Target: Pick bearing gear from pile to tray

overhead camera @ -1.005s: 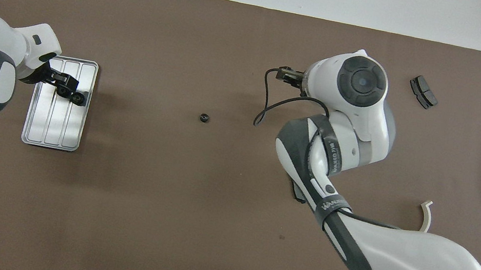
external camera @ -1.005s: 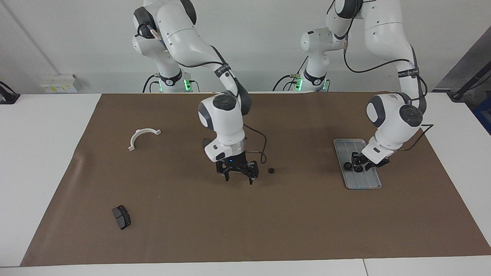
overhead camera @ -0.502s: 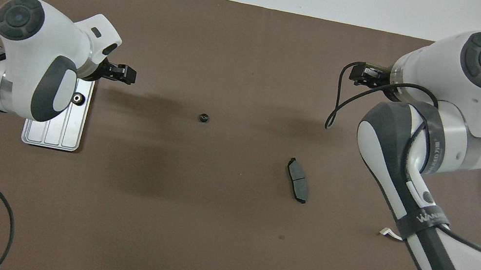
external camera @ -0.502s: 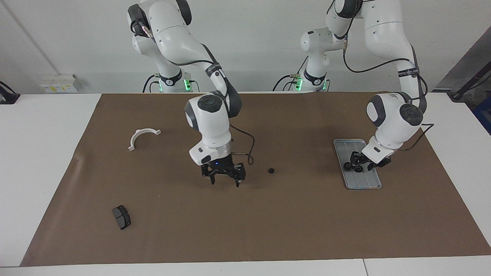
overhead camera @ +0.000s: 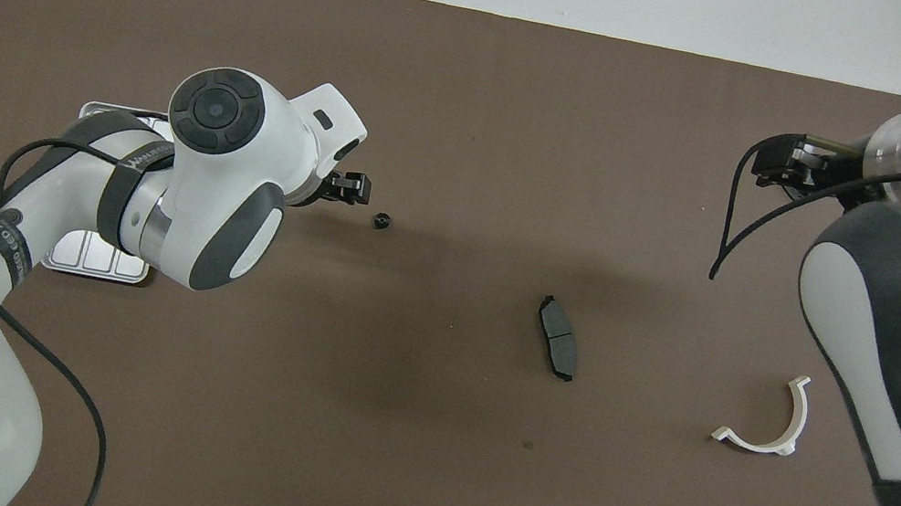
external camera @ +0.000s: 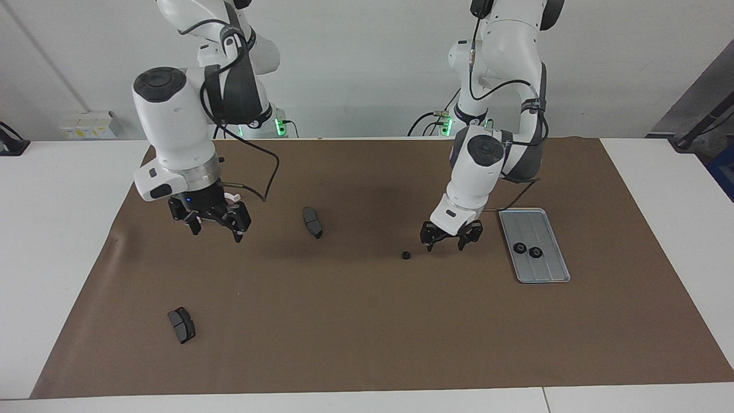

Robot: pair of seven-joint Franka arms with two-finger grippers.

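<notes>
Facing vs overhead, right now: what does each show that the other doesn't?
Facing only: two gears lying in the tray, and the outer brake pad toward the right arm's end.

Overhead only: the whole white bracket. In the facing view the right gripper covers nearly all of it.

Both: the loose gear on the mat, the open left gripper beside it, the middle brake pad, and the tray, which in the overhead view is mostly under the left arm.

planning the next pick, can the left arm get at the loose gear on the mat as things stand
Probably yes: the left pincer hangs open beside the loose gear, with only bare mat around it.
</notes>
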